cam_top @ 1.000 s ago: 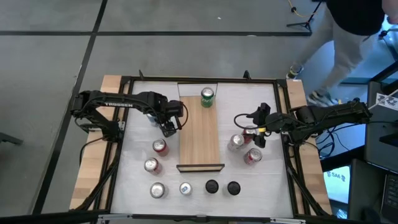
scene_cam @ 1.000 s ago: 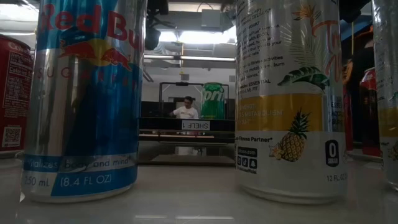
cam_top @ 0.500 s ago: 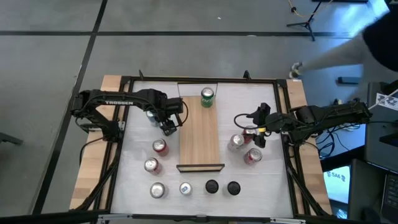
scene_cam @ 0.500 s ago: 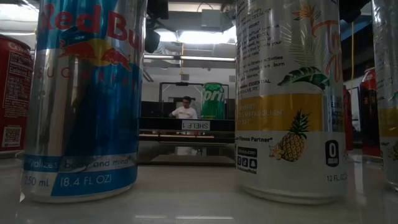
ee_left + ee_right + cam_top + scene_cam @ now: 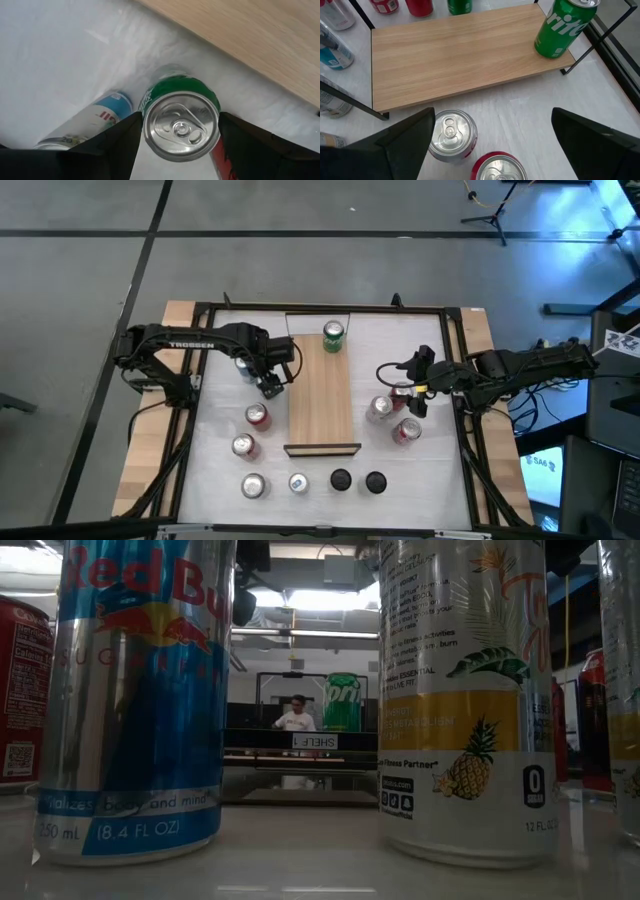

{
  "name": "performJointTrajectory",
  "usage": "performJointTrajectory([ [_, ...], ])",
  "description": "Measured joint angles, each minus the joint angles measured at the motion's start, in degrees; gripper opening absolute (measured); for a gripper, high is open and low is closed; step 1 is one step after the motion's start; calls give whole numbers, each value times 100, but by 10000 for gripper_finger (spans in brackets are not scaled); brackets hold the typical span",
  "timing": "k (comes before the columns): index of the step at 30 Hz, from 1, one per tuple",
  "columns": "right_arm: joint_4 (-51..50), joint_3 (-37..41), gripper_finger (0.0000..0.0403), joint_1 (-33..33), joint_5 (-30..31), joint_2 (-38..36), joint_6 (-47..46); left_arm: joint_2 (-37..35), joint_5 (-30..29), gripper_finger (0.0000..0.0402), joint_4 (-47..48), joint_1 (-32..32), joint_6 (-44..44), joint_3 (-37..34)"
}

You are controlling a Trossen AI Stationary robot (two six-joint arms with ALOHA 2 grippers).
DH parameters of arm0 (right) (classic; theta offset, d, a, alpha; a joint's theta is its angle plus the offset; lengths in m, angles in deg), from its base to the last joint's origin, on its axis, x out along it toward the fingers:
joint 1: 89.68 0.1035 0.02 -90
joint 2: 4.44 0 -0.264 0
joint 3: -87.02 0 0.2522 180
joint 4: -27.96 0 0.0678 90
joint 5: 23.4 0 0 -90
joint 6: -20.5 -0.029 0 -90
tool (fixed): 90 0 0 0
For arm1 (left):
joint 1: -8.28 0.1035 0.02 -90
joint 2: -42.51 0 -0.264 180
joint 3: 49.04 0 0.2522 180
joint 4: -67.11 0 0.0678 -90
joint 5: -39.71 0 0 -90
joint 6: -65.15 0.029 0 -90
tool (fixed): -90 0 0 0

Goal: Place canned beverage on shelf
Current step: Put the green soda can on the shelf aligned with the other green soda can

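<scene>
White counter carries the shelf, one green Sprite can at its far end. My left hand hovers over a second green can beside the shelf. My right hand hangs wide over silver-topped cans.

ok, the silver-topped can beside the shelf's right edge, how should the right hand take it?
Come straight down: the silver-topped can stands upright, lid up, below the open right hand. Probably grip its round wall under the rim, fingers clear of the red can close beside it and the shelf. The left hand hovers over a green can.
</scene>
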State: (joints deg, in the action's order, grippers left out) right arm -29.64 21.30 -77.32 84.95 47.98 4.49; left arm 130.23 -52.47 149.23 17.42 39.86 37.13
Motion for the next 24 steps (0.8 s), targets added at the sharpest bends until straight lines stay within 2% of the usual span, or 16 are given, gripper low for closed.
performJointTrajectory([
  [16,-2,-2,395,1,0,1,0,0,42,261,10,33,-155,1],
  [24,-2,-2,395,2,0,0,-2,2,22,261,52,33,-156,317],
])
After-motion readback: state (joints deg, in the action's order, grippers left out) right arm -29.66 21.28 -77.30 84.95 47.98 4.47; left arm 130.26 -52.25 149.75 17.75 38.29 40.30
